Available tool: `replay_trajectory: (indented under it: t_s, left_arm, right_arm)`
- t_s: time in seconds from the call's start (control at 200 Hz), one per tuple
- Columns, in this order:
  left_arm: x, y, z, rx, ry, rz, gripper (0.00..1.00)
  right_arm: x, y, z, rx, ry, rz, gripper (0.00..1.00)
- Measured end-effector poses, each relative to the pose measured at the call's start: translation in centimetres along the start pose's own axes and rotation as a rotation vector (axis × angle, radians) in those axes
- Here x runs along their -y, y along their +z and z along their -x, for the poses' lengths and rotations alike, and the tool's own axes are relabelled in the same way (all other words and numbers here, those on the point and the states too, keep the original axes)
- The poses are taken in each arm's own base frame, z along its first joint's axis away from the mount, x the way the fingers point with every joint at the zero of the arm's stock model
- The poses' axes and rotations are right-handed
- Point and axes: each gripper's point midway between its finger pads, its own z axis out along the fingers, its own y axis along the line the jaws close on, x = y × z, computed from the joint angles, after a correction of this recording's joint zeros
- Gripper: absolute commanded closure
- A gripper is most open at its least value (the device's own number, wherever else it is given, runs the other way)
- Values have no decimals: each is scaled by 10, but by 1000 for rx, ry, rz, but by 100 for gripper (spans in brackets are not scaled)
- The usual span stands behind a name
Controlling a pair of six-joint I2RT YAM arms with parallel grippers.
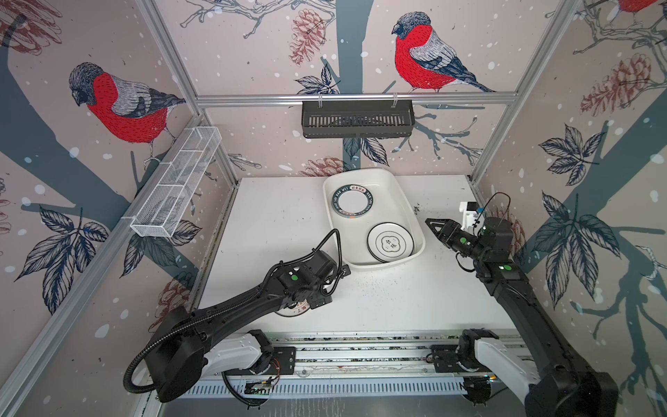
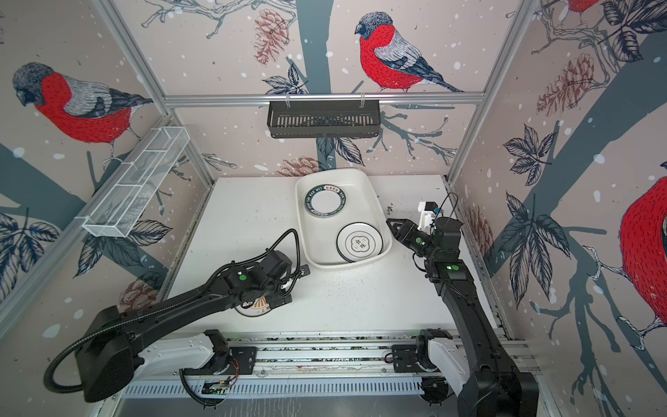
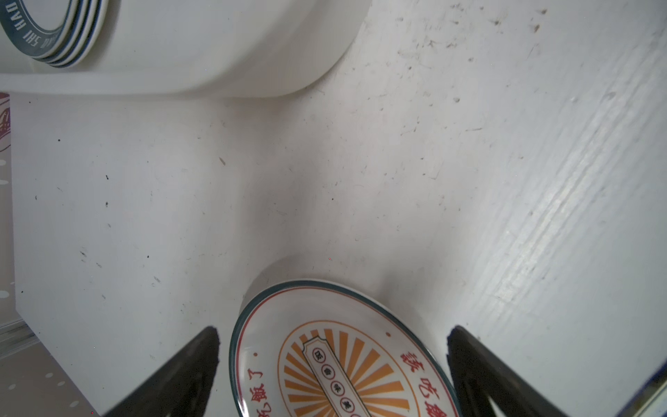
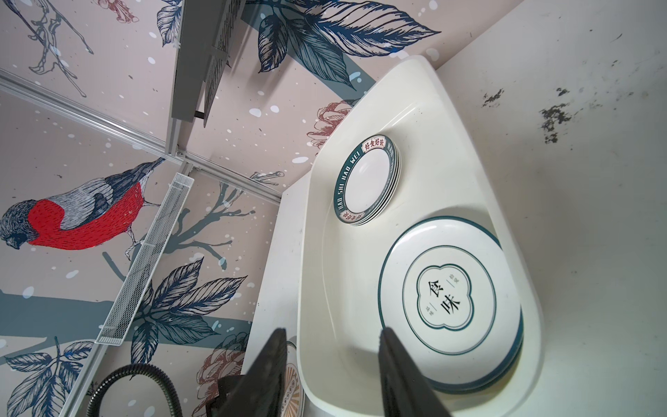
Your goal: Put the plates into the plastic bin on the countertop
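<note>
Left wrist: bare countertop beyond plate

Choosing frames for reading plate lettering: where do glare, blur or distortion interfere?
Left wrist view: glare streaks the countertop, left fingers blurred, sunburst plate sharp. Right wrist view: right fingers soft, wide-angle stretches the plastic bin, black-character plate crisp. Both top views: green-rimmed plate's lettering small.

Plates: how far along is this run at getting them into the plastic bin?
Done: two stacks sit in the plastic bin, green-lettered plates and thin-rimmed plates. In hand: nothing gripped; the open left gripper is above the edge of the sunburst plate on the countertop. Left: binning that plate. The right gripper is open, empty.
</note>
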Motion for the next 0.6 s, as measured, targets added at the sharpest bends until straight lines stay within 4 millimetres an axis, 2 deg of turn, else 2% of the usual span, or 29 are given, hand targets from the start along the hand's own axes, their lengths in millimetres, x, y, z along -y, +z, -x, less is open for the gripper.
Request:
replay_trajectory:
  t_s: [0.14, 0.305, 0.455, 0.6]
  left_arm:
    - [-31, -9, 5, 10, -102, 3, 2]
    - [-77, -21, 0, 28, -261, -4, 3]
    - [-116, -27, -21, 27, -424, -23, 3]
    - [-134, -24, -48, 5, -560, -84, 4]
  right_arm:
    - [-3, 0, 1, -4, -4, 9, 56]
    - [-20, 9, 0, -56, -56, 52, 56]
    - [-38, 27, -21, -169, -109, 101, 55]
    - [-49, 43, -50, -286, -145, 148, 55]
